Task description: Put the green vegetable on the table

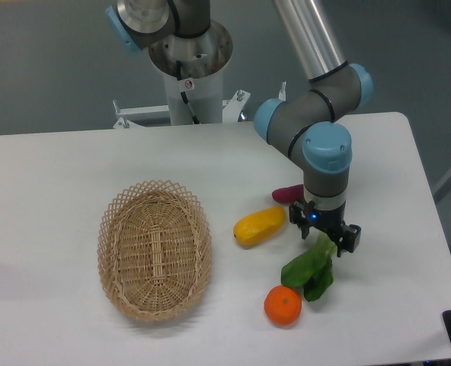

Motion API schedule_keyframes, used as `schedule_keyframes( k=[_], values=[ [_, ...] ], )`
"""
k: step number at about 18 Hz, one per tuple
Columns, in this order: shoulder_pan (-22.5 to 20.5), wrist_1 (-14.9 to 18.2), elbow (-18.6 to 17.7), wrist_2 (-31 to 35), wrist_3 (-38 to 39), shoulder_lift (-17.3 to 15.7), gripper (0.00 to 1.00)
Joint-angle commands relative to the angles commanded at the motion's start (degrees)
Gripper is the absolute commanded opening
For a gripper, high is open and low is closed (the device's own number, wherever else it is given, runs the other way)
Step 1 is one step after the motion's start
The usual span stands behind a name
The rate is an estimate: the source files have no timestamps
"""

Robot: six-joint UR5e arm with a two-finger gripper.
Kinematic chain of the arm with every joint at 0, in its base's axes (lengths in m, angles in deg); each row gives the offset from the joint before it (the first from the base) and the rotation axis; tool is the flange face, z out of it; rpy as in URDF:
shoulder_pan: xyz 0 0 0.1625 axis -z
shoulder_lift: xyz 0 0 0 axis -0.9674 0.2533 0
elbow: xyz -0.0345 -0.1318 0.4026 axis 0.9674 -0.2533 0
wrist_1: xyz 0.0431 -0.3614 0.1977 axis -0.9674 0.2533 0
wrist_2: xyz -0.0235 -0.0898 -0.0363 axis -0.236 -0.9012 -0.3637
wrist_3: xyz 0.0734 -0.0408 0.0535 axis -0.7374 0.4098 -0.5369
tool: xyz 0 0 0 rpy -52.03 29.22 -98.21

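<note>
The green vegetable [311,271] is a bunch of dark green leaves with a pale stem end. It is at the front right of the white table [58,168]. Its leaves reach down to the tabletop beside an orange fruit. My gripper [326,241] points straight down over the stem end, which runs up between the fingers. The gripper looks open around that stem end. The fingertips are partly hidden by the gripper body and the leaves.
An orange fruit [283,305] touches the leaves at the front left. A yellow oblong fruit [260,226] lies left of the gripper. A purple-red vegetable [286,194] lies behind it, partly hidden by the arm. An oval wicker basket [155,249] stands to the left.
</note>
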Motion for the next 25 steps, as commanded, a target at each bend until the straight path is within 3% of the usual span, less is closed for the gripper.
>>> schedule_keyframes(
  k=[6,10,15,19,25],
  values=[
    [-0.53,0.26,0.36,-2.20,-0.09,-4.57,1.00],
    [-2.28,1.75,2.90,-1.94,-0.70,-7.82,1.00],
    [-5.35,12.82,6.42,-2.90,-6.40,-10.20,1.00],
    [-9.92,20.02,6.95,-3.26,-19.48,-13.27,1.00],
    [-17.92,27.24,6.77,-5.97,-34.96,-17.14,1.00]
  ],
)
